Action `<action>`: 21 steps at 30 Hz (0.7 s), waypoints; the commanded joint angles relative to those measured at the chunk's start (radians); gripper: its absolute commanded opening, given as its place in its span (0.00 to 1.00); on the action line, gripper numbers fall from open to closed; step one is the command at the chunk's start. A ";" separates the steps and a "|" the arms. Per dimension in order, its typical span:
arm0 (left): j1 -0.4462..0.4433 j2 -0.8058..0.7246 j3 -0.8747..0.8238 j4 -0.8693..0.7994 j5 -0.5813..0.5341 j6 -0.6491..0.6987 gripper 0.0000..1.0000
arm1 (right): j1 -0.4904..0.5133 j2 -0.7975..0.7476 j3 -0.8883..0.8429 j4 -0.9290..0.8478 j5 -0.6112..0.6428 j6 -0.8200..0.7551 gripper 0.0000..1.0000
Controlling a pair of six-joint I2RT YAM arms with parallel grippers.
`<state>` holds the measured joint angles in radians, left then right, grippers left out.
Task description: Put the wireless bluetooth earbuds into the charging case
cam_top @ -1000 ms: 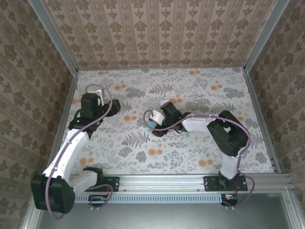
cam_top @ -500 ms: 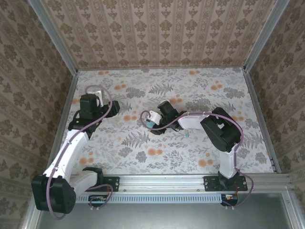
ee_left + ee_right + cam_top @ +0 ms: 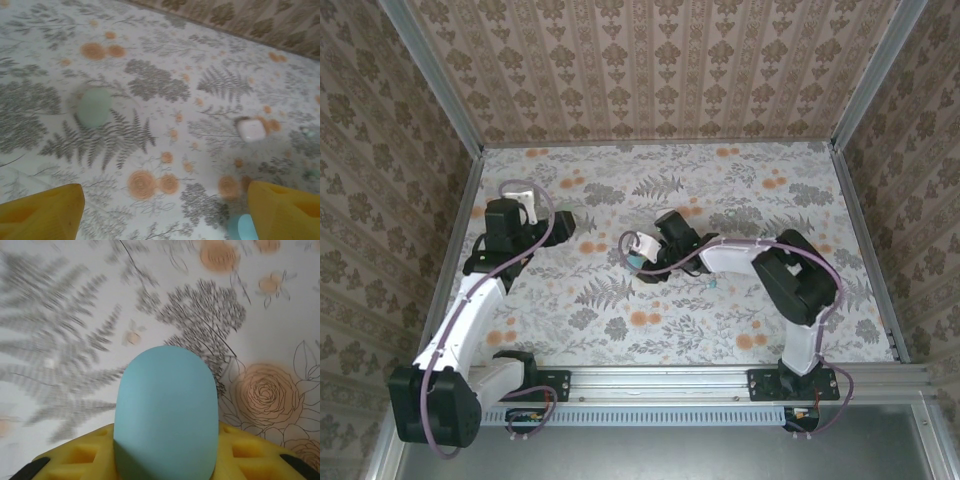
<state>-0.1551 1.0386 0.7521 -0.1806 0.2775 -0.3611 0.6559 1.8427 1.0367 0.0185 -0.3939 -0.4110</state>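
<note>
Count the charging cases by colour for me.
Pale green case: 1
White case: 1
Light blue case, held in the right fingers: 1
Total: 3

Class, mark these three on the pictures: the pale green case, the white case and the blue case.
pale green case (image 3: 94, 106): left wrist view, middle of its domed top.
white case (image 3: 250, 130): left wrist view, centre of its top.
blue case (image 3: 166, 410): right wrist view, middle of its smooth face.
</note>
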 commanded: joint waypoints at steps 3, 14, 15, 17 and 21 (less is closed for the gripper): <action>0.005 -0.021 -0.086 0.362 0.373 0.022 0.85 | -0.093 -0.218 0.072 -0.128 -0.377 0.130 0.28; -0.162 0.030 0.030 0.274 0.795 0.490 0.76 | -0.185 -0.404 0.147 -0.298 -0.643 0.078 0.28; -0.172 0.043 0.042 0.284 0.822 0.489 0.77 | -0.185 -0.415 0.147 -0.305 -0.642 0.065 0.28; -0.195 0.061 0.066 0.290 0.847 0.484 0.78 | -0.185 -0.426 0.143 -0.306 -0.626 0.057 0.28; -0.243 0.101 0.116 0.255 0.895 0.509 0.79 | -0.185 -0.443 0.129 -0.276 -0.624 0.062 0.29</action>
<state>-0.3733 1.1152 0.8192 0.1268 1.0718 0.0723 0.4747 1.4368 1.1568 -0.2485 -0.9726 -0.3317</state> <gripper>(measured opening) 0.786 0.391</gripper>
